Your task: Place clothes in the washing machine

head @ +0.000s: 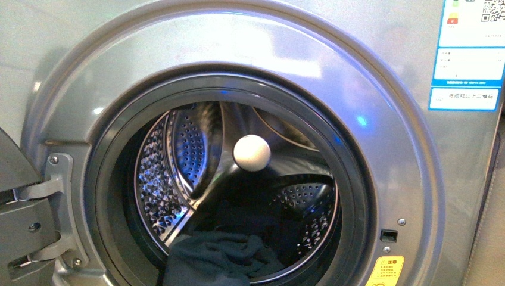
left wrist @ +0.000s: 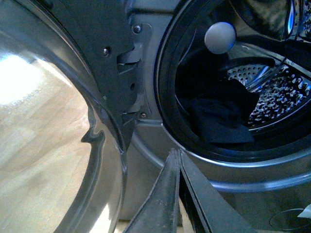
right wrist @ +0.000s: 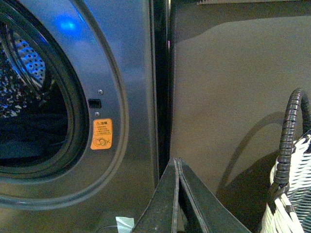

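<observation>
Inside the washing machine (head: 381, 155), the clothes (head: 217, 259) lie at the drum mouth beneath a white ball (head: 252, 153); loading appears nearly complete, door unshut. Left gripper (left wrist: 179, 162) and right gripper (right wrist: 178, 170): clenched, empty.

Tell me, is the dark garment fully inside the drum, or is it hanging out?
Mostly inside. The clothes lie on the drum floor of the washing machine, but their front edge reaches the gasket at the mouth; whether it overhangs cannot be told.
</observation>
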`<state>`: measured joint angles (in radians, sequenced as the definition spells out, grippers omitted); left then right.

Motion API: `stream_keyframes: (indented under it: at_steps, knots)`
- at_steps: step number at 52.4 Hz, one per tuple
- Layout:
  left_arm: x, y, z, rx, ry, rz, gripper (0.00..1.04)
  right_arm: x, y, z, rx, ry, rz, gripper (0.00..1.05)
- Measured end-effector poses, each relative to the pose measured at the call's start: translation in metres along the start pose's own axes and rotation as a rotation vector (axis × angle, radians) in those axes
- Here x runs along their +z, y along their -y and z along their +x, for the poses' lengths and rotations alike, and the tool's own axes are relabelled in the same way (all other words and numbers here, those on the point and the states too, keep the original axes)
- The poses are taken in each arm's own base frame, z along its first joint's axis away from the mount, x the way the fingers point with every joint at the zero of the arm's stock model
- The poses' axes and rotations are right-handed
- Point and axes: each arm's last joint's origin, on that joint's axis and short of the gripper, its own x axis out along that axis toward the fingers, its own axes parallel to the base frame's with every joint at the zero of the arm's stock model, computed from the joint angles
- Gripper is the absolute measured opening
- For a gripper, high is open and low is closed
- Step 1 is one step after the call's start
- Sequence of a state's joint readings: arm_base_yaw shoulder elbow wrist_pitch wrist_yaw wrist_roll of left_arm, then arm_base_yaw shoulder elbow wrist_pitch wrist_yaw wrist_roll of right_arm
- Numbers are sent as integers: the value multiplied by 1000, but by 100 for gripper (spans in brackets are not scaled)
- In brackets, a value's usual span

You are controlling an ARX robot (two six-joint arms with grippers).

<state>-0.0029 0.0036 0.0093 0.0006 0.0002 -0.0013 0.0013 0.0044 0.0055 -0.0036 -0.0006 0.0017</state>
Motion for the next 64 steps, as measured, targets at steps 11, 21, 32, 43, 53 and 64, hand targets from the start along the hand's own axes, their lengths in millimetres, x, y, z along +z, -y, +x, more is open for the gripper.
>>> stream_keyframes:
  at_steps: [11,21,32,43,53,64]
  knots:
    - [0,0,0,0,0,0,33,0,0,0,0,0,-1,27]
    - [0,0,0,0,0,0,68,0,0,0,0,0,-1,62]
    - [0,0,0,0,0,0,98,0,0,0,0,0,0,97]
    - [0,0,0,0,0,0,98,0,0,0,0,0,-1,97]
    - [0,0,0,0,0,0,98,0,0,0,0,0,-1,97]
    - [0,0,0,0,0,0,98,0,0,0,0,0,-1,97]
